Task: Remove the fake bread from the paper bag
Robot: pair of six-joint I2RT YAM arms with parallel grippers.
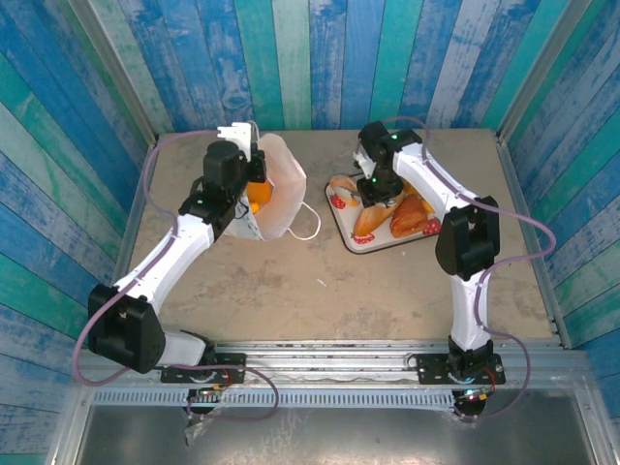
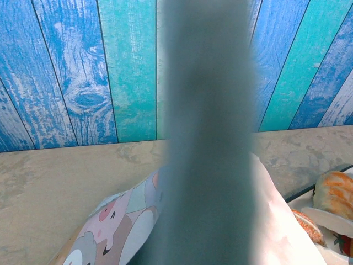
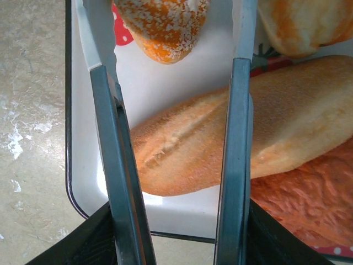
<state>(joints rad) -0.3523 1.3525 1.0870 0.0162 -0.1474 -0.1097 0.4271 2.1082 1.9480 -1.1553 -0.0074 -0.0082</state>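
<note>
Left hand [image 1: 240,136] is clenched tight right at the rim of the paper bag [image 1: 281,184]. Can't tell if it's actually pinching the paper. Bag sits tilted on the worktop [image 1: 291,291], with an orange bit of fake bread [image 1: 257,201] peeking out inside. Off to the right, close by, the strawberry tray [image 1: 351,242] holds more pastries. The right hand [image 1: 380,194] hangs over them, fingers spread, gripping nothing, one finger crossing a long loaf [image 3: 182,143]. In the left wrist view a blurry grey column [image 2: 209,132] blocks the middle, no clue what it is.
</note>
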